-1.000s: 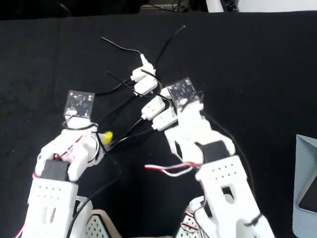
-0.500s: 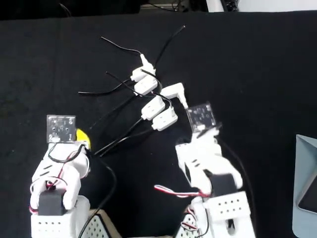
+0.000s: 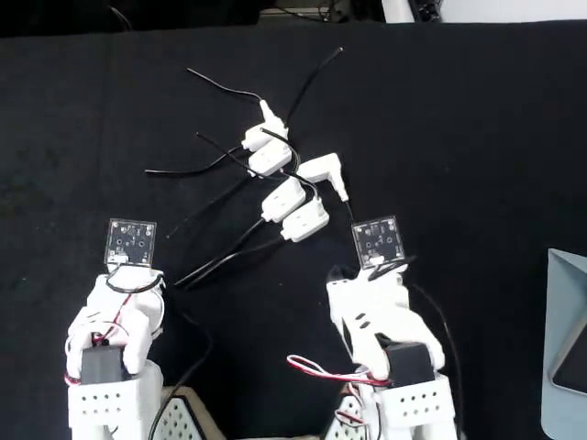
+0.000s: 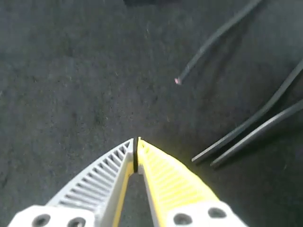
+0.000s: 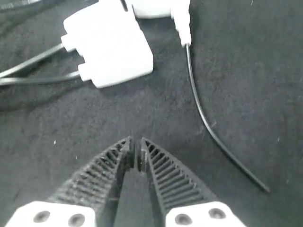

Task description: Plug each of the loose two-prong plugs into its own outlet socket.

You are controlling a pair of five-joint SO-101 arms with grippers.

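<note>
Left gripper closed tip to tip, one grey finger, one yellow, nothing held, low over bare black worktop. Right gripper likewise closed, both fingers black, empty, near the closest white bodies without touching them.

Two arms counted in the high view, left arm and right arm, both at the near edge, well apart, each topped by one small square board.

Plugs and sockets bunched mid-worktop, beyond the arms and nearer the right one. Five white bodies counted for certain, possibly a sixth at the far end of the bunch, lying in a slanted row, touching or overlapping. Hard to tell plug from socket, or mated from loose; prongs too small to make out. In the right wrist view, two bodies side by side, touching, one cable off each; a third body cut off by the picture's edge, a thin cable trailing from it.

Black cables fanning out from the bunch, their number uncertain against the dark cloth. Three stretches in the left wrist view, one ending in a bare cut tip.

Grey-blue tray at the worktop's right edge, cut off.
</note>
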